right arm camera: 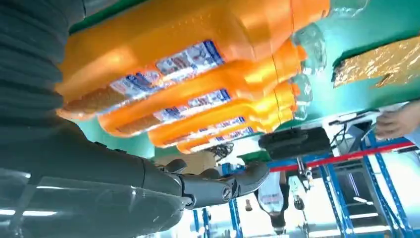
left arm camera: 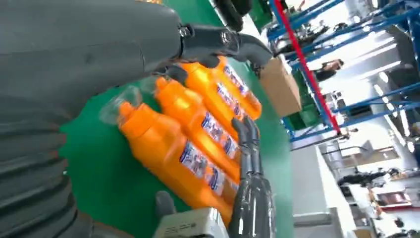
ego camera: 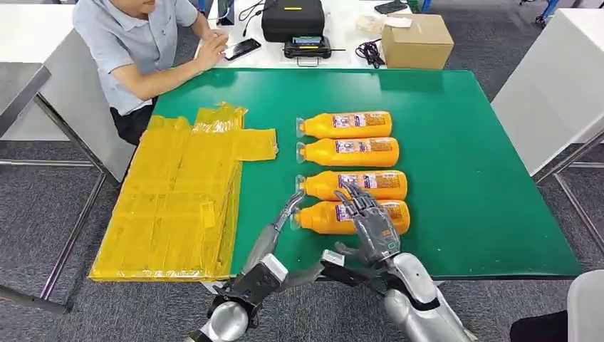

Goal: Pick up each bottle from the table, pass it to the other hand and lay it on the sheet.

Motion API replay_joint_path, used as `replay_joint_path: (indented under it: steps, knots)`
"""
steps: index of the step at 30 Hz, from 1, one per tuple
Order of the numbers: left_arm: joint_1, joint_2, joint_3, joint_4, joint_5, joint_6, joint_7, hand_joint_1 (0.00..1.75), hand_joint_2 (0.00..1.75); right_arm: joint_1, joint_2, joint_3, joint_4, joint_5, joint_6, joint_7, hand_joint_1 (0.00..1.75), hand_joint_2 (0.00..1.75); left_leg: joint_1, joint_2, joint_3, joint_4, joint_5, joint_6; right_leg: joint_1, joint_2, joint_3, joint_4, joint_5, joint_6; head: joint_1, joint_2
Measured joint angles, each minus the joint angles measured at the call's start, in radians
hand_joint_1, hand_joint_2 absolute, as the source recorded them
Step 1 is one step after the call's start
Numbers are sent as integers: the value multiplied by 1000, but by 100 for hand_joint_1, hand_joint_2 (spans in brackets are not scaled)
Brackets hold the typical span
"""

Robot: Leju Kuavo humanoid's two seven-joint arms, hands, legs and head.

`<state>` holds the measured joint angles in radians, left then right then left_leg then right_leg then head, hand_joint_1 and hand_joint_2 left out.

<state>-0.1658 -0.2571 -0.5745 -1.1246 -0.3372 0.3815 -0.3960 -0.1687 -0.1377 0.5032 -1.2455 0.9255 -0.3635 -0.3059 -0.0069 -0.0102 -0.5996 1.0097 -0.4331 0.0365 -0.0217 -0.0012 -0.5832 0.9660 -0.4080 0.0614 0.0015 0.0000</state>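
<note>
We have our right hand [ego camera: 370, 221] spread open over the label end of the nearest bottle [ego camera: 320, 216], fingers apart and reaching across its body toward the second bottle [ego camera: 354, 184]; whether they touch the plastic we cannot tell. Our left hand [ego camera: 288, 209] is also open and holds nothing, fingers stretched out just beside that same bottle's clear cap. Four orange bottles lie on their sides in a row on the green worktop [ego camera: 463, 157], caps toward our left hand, the third bottle [ego camera: 347, 151] and fourth bottle [ego camera: 345, 124] farther out from us. The yellow sheet [ego camera: 178, 199] lies to the left of our left hand, its edge close to the row.

We judge the bottles stiff plastic, full and so fairly heavy, smooth and round enough to roll or slip under a loose grip. The straight middle under the label looks the best place to take hold, with the neck left free for the other hand at the pass. The neighbours lie close, so fingers wrapping the far side could nudge the second bottle.

Each bottle carries a white and blue label; the print is too small and blurred for us to read any brand.
</note>
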Motion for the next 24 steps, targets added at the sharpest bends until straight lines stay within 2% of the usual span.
replay_joint_path:
  steps: [11,24]
  knots:
    - [23,4,0,-24,-19,14,26,0,175,10,-116,-35,-101,99,110,119,0,175,-1,0,0,0,0,0,-1,0,0,0,0,0,0,0]
    - [29,4,4,-30,-8,-19,25,0,175,-21,-198,-75,-40,38,244,112,0,175,-1,0,0,0,0,0,-1,0,0,0,0,0,0,0]
